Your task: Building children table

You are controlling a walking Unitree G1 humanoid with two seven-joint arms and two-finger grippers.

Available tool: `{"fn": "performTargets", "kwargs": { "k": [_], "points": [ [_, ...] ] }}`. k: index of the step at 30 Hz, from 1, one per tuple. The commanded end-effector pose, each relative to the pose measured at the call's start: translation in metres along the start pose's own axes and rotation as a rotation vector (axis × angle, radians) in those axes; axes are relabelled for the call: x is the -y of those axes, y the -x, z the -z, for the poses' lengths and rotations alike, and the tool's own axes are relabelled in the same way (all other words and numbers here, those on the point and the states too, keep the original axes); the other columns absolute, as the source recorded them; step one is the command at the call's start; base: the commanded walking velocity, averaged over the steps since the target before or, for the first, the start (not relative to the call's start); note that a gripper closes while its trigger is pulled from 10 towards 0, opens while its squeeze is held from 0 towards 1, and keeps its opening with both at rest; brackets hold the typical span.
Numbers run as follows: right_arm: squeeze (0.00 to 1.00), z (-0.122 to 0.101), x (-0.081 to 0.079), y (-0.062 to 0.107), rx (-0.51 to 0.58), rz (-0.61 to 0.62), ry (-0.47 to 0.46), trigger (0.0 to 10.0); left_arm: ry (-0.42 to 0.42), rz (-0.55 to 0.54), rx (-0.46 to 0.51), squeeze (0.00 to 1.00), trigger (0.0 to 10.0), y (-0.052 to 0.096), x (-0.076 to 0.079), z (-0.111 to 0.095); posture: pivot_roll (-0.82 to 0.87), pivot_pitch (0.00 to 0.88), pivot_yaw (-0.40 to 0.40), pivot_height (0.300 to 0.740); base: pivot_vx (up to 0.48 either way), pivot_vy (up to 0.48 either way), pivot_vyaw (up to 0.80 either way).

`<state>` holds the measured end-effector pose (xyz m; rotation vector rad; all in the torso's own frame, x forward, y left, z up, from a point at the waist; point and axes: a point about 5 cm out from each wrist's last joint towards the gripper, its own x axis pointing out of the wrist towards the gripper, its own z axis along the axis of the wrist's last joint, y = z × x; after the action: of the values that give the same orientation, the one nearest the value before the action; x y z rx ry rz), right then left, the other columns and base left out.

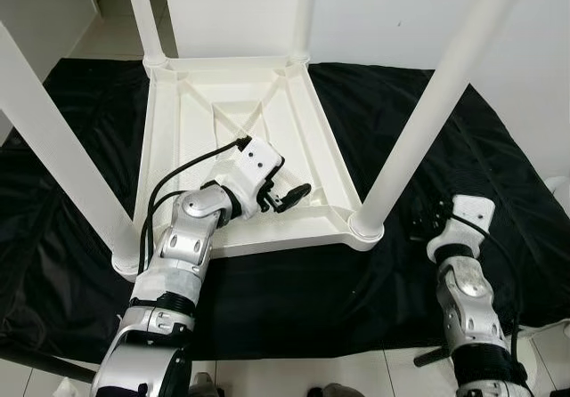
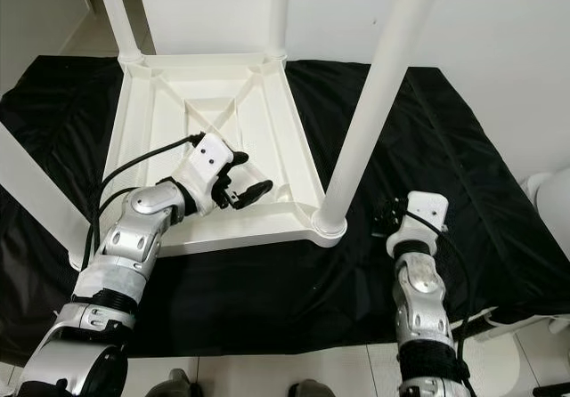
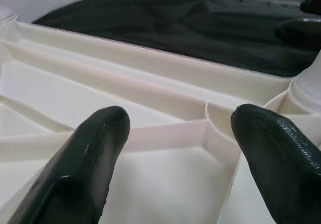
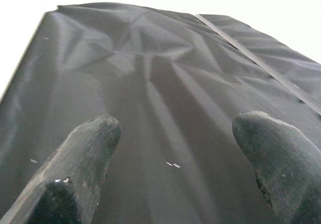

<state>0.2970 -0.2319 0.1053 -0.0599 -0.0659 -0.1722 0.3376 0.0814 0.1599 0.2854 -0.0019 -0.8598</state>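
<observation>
Left hand (image 1: 289,195) open, empty, over upturned white table (image 1: 200,125); right hand (image 2: 385,217) open over black cloth (image 1: 499,174).

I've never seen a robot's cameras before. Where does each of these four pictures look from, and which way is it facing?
Left eye view: on the head, looking down at the upturned white plastic table on a black sheet; both silver arms show.
Right eye view: the head's other eye, same scene; the left gripper is over the table's underside, the right gripper over the sheet.
Left wrist view: along the open left black fingers at the table's ribs.
Right wrist view: along the open right black fingers at the sheet.
Shared: the near white leg in both eyes.
</observation>
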Motion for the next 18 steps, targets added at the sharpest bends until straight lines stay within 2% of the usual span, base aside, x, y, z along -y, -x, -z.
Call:
{"fn": "performTargets", "kwargs": {
  "k": [1, 3, 5, 9, 13, 16, 18],
  "points": [
    [0.0, 0.003, -0.005, -0.001, -0.012, -0.029, -0.001, 10.0, 0.003, -0.454, -0.008, 0.0, 10.0, 0.004, -0.023, 0.001, 0.04, 0.0, -0.031, 0.74, 0.0, 0.0, 0.0],
    [0.0, 0.004, -0.025, -0.007, -0.019, -0.132, -0.021, 10.0, 0.002, -0.453, -0.008, 0.0, 10.0, 0.003, -0.022, 0.001, 0.05, 0.0, -0.037, 0.74, 0.0, 0.0, 0.0],
    [0.0, 0.004, -0.025, -0.007, -0.019, -0.132, -0.021, 10.0, 0.002, -0.453, -0.008, 0.0, 10.0, 0.003, -0.022, 0.001, 0.05, 0.0, -0.037, 0.74, 0.0, 0.0, 0.0],
    [0.0, 0.007, -0.045, -0.009, -0.028, -0.239, -0.044, 10.0, 0.002, -0.436, -0.001, 0.0, 10.0, 0.002, -0.019, 0.0, 0.06, 0.0, -0.045, 0.74, 0.0, 0.0, 0.0],
    [0.0, 0.008, -0.049, -0.009, -0.03, -0.264, -0.046, 10.0, 0.002, -0.413, 0.007, 0.0, 10.0, 0.001, -0.017, 0.0, 0.06, 0.0, -0.045, 0.74, 0.0, 0.0, 0.0],
    [0.0, 0.007, -0.056, -0.012, -0.029, -0.299, -0.051, 10.0, 0.0, -0.312, 0.03, 0.0, 10.0, 0.0, -0.007, -0.001, 0.06, 0.0, -0.045, 0.74, 0.0, 0.0, 0.0],
    [0.0, 0.007, -0.056, -0.012, -0.029, -0.299, -0.051, 10.0, 0.0, -0.312, 0.03, 0.0, 10.0, 0.0, -0.007, -0.001, 0.06, 0.0, -0.045, 0.74, 0.0, 0.0, 0.0]
  ]
}}
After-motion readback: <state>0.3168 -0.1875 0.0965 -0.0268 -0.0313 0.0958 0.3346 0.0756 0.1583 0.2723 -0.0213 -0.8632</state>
